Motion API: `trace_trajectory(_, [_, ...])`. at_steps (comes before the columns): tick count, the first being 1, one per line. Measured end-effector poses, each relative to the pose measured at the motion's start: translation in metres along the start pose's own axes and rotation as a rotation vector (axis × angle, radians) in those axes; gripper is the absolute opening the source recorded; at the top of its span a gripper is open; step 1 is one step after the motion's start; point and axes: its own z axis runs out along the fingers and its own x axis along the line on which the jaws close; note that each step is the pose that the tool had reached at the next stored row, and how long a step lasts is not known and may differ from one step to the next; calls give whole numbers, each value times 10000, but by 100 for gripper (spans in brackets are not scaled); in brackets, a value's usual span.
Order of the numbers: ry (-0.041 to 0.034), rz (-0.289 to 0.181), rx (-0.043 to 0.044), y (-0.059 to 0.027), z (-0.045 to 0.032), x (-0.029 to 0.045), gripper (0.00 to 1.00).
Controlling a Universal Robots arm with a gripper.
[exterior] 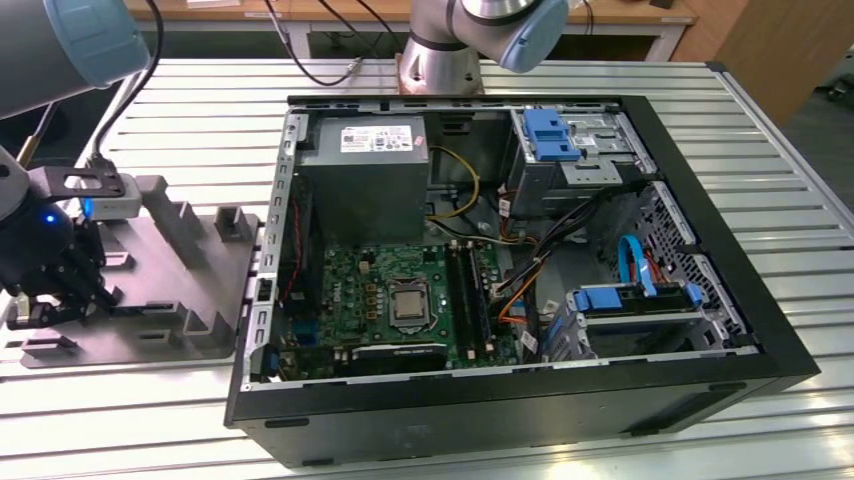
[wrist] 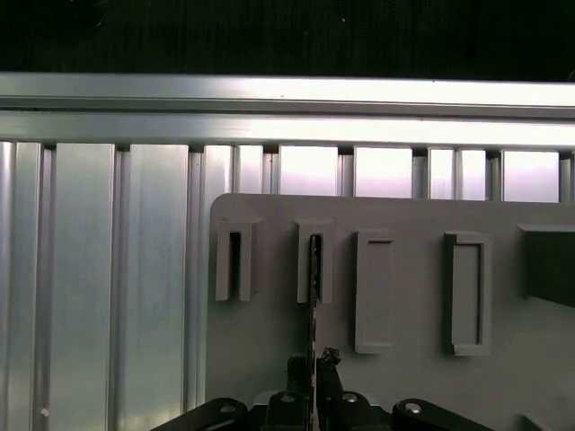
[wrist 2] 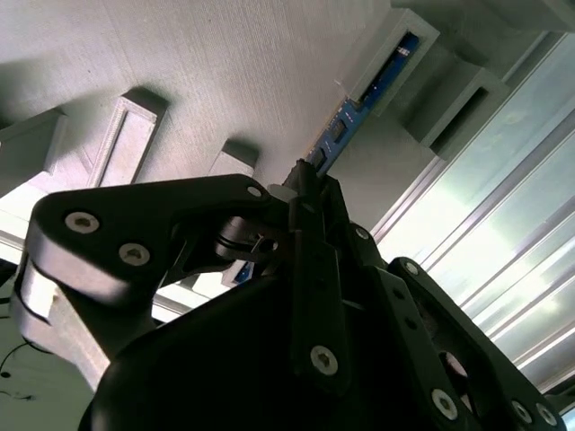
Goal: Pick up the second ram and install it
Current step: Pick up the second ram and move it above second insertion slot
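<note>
- At the exterior view's lower left, the hand (exterior: 56, 300) hangs low over a grey holder plate (exterior: 180, 275) on the slatted table (exterior: 160, 400).
- In both wrist views we see its fingers (wrist: 329, 361) drawn together on the second ram (wrist 2: 346, 121), one on each flat face. We judge this a pinch.
- The second ram stands on edge, and the first wrist view shows it as a thin dark line. Its far end sits in one of the holder plate's slotted blocks (wrist: 314, 260). We take it that the blocks keep the stick upright so both faces are free for the fingers.
- The neighbouring blocks (wrist: 373, 292) on the plate look vacant.
- Further toward the exterior view's right lies the open computer case (exterior: 747, 330), on its side with the panel off, which leaves the board reachable from above.
- Inside it, below the grey power supply (exterior: 360, 170), is the green motherboard (exterior: 380, 290) with its long black slots (exterior: 467, 290), well apart from the hand.
</note>
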Motion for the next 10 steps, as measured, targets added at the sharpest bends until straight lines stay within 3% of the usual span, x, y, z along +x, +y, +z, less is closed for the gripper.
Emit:
trace_trajectory(4, [1, 0, -1, 0, 0, 1, 17])
trace_trajectory(5, [1, 0, -1, 0, 0, 1, 11])
trace_trajectory(10, [0, 0, 0, 0, 1, 2, 11])
